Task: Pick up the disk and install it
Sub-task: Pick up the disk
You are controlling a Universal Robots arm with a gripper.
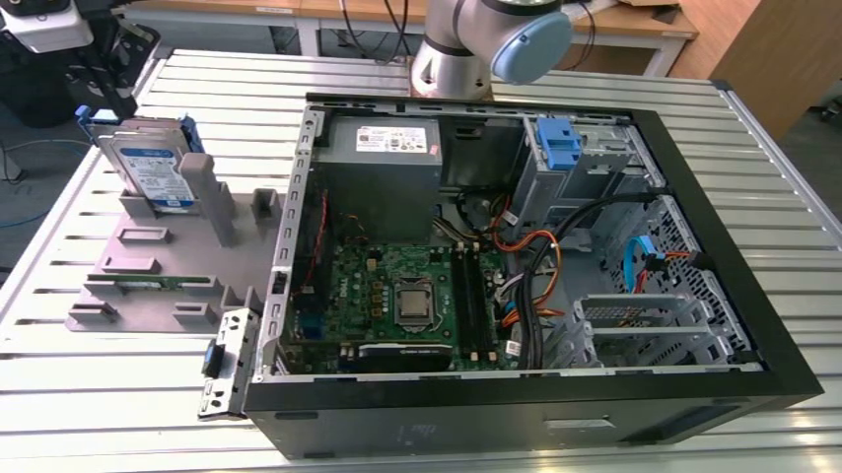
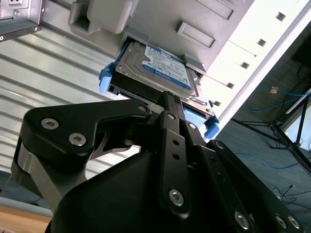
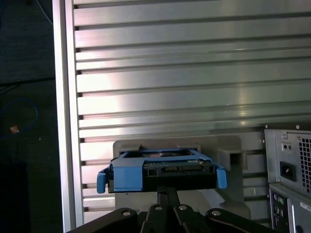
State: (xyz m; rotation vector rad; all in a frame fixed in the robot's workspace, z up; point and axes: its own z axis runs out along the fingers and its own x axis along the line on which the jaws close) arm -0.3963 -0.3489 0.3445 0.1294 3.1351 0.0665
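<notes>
The disk (image 1: 156, 169) stands on edge in a grey holder (image 1: 145, 266) on the table, at the exterior view's left, outside the computer case. It is a silver drive with a white-and-blue label, framed by a blue caddy. In both wrist views the disk (image 2: 160, 68) (image 3: 163, 174) lies straight ahead of my gripper (image 2: 171, 99) (image 3: 167, 193). The black fingers (image 2: 166, 109) are pressed together with nothing visible between them. Their tips are right at the disk's near edge. The arm's wrist end (image 1: 59, 30) hangs above the disk.
The open computer case (image 1: 526, 404) lies on the slatted aluminium table (image 1: 132, 394). Inside are a grey power-supply box (image 1: 382, 148), a motherboard (image 1: 394, 296), loose cables (image 1: 553, 256) and a blue bracket (image 1: 562, 148) in the drive bay. The table edge (image 3: 63, 121) is near the holder.
</notes>
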